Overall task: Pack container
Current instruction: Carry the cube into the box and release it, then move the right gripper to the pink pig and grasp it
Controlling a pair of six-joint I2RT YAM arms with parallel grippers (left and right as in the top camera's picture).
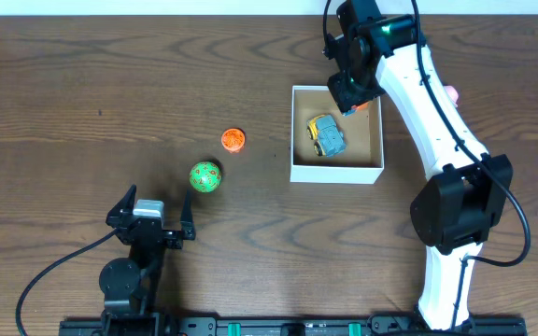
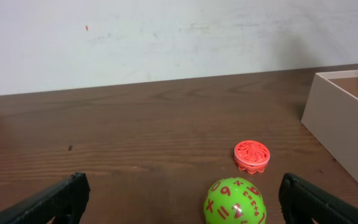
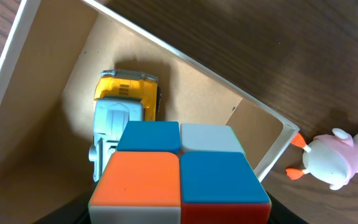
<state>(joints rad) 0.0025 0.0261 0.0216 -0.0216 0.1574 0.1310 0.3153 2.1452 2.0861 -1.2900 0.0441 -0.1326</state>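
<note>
The right gripper (image 1: 352, 94) is clamped on a colour cube (image 3: 179, 165) and hangs over the container (image 1: 336, 173), whose far wall is close by. A toy truck (image 3: 124, 121) lies below and to the near left of the cube. To do this well, lower straight down over the bare floor beside the truck, keep off the wall, and let go only when low. The left gripper (image 1: 152, 217) is spread wide and empty, with a green ball (image 2: 235, 201) just ahead.
</note>
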